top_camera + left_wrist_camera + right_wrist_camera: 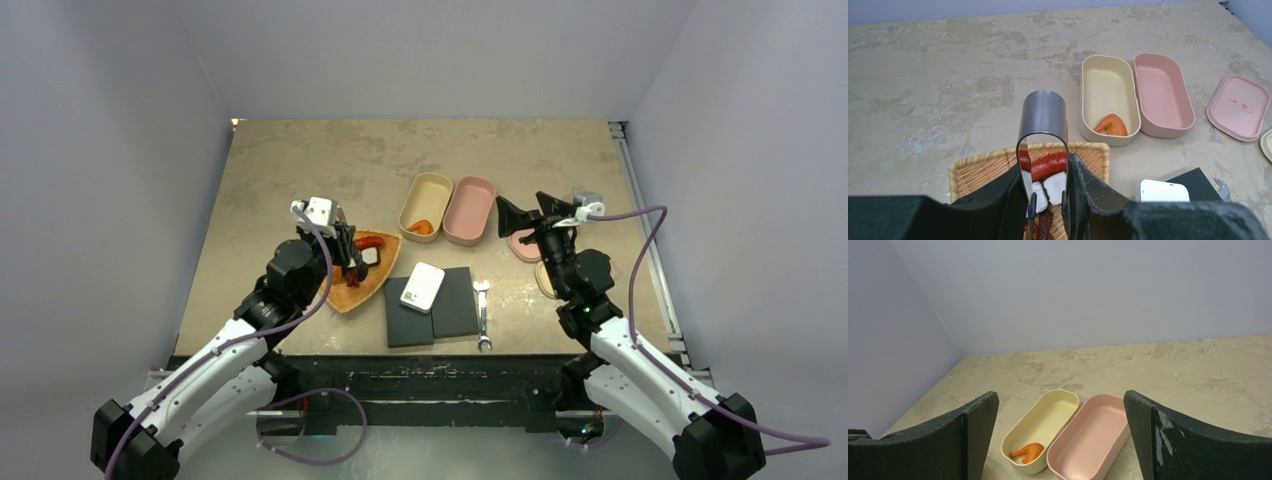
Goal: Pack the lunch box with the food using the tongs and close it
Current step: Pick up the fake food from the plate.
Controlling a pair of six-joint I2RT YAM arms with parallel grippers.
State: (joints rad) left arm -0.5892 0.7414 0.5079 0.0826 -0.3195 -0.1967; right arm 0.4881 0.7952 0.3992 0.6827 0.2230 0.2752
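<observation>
1. Food point(1048, 165): red, white-black & brown pieces lie on woven tray point(973, 172), left of the middle of the table point(300, 170), nearer its near edge.
2. Left gripper point(1047, 200): fingers clamped on tongs point(1042, 125), pressing both arms partly together. The black tips are down among the pieces; touching or not, cannot tell.
3. Cream lunch box point(1105, 82) at table middle, open, w/ one orange piece point(1112, 125) in its near end. Pink box point(1163, 95) touches its right side, also open.
4. Pink lid point(1240, 107) lies toward the right edge.
5. Right gripper point(1060, 440) hangs above this lid, fingers wide apart.
</observation>
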